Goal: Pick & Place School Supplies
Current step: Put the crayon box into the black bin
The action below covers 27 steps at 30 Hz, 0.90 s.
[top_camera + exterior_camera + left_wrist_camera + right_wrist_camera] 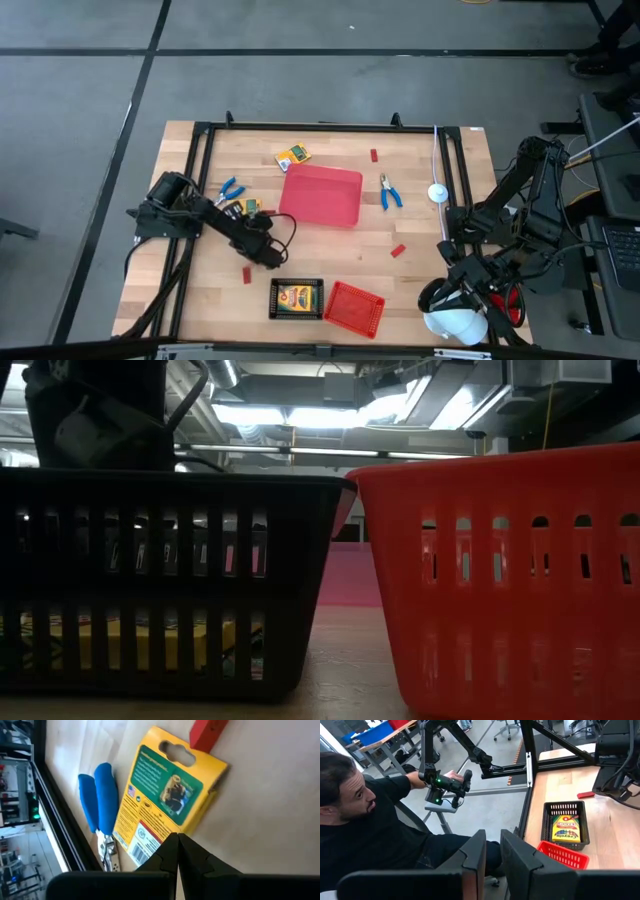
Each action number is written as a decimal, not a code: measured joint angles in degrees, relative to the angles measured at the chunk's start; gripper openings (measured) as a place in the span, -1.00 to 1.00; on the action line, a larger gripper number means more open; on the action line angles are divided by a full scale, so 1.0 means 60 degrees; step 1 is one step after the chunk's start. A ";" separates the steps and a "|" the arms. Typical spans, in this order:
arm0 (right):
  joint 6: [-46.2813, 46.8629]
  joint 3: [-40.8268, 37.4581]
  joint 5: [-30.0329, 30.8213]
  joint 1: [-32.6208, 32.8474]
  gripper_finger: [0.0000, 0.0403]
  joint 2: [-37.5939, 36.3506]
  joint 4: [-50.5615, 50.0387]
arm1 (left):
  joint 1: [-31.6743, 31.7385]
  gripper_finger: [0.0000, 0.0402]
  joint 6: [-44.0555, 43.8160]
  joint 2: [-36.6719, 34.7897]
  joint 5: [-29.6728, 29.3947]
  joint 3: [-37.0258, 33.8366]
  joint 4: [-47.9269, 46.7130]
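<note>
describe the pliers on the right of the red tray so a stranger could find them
Start at the large red tray mid-table. Just off its right edge lie small blue-handled pliers, alone on bare wood. The other blue-handled pair lies left of the tray, beside a yellow card box.

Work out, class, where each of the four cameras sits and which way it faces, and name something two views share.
High view: overhead, facing straight down on the wooden table and both arms.
Low view: at tabletop height, facing the black slotted plastic tray and red mesh basket; the dark arm above the tray.
Left wrist view: on the left arm, facing a flat yellow-and-green card box; the left gripper, jaws shut.
Right wrist view: on the right arm, off the table's edge; the right gripper, jaws open.
Shared: that tray, also in high and right wrist views.
</note>
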 joint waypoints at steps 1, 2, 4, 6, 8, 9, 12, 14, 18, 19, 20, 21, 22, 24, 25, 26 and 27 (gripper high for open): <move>0.0003 0.0000 0.0000 0.0000 -0.69 0.0000 -0.0002 | 0.0003 -0.99 -0.0002 0.0000 -0.0040 0.0000 -0.0002; 0.0005 0.0000 0.0000 -0.0004 -0.69 0.0000 -0.0002 | 0.0011 -0.99 -0.0004 0.0000 -0.0103 0.0000 -0.0006; 0.0014 0.0000 0.0006 0.0000 -0.69 0.0000 0.0000 | 0.0009 -0.99 -0.0011 0.0000 -0.0207 -0.0005 -0.0007; 0.0041 0.0000 0.0044 0.0000 -0.69 0.0000 -0.0002 | 0.0040 -0.99 -0.0018 0.0000 -0.0249 -0.0057 0.0052; 0.0042 0.0000 0.0047 0.0000 -0.69 0.0000 0.0000 | 0.0097 -0.99 0.0037 0.0000 -0.0209 -0.0135 0.0207; 0.0043 0.0000 0.0047 0.0000 -0.69 0.0000 0.0000 | 0.0132 -0.99 0.0117 0.0000 -0.0169 -0.0179 0.0360; 0.0043 0.0000 0.0047 0.0000 -0.69 0.0000 0.0000 | 0.0122 -0.99 0.0363 -0.0033 -0.0134 -0.0280 0.0698; 0.0047 0.0000 0.0047 0.0000 -0.69 0.0000 0.0000 | 0.0068 -0.99 0.0336 -0.0033 -0.0051 -0.0263 0.0723; 0.0047 0.0000 0.0040 0.0000 -0.70 0.0000 0.0000 | -0.0196 -0.99 0.0156 -0.0030 0.0415 -0.0146 0.1042; 0.0047 0.0000 0.0036 0.0000 -0.70 0.0000 0.0000 | -0.0271 -0.99 0.0124 0.0000 0.0469 -0.0131 0.1121; 0.0043 0.0000 0.0034 0.0000 -0.70 0.0000 0.0000 | -0.0336 -0.99 0.0049 -0.0007 0.0486 -0.0149 0.1120; 0.0033 0.0000 0.0031 0.0000 -0.70 0.0000 0.0000 | -0.0397 -0.99 -0.0042 -0.0007 0.0506 -0.0147 0.1128; 0.0003 0.0000 0.0027 0.0000 -0.70 0.0000 -0.0003 | -0.0472 -0.99 -0.0165 -0.0007 0.0515 -0.0149 0.1129; -0.0008 0.0000 0.0011 0.0000 -0.70 0.0000 0.0000 | -0.0648 -0.99 -0.0412 -0.0007 0.0513 -0.0149 0.1168; -0.0025 0.0000 0.0007 0.0000 -0.70 0.0000 0.0000 | -0.0726 -0.99 -0.0543 -0.0007 0.0519 -0.0149 0.1185; -0.0030 0.0000 0.0007 0.0000 -0.70 0.0003 -0.0004 | -0.0804 -0.99 -0.0681 -0.0007 0.0519 -0.0149 0.1193; -0.0030 0.0000 0.0007 0.0000 -0.70 0.0000 -0.0001 | -0.0880 -0.99 -0.0833 -0.0007 0.0523 -0.0149 0.1203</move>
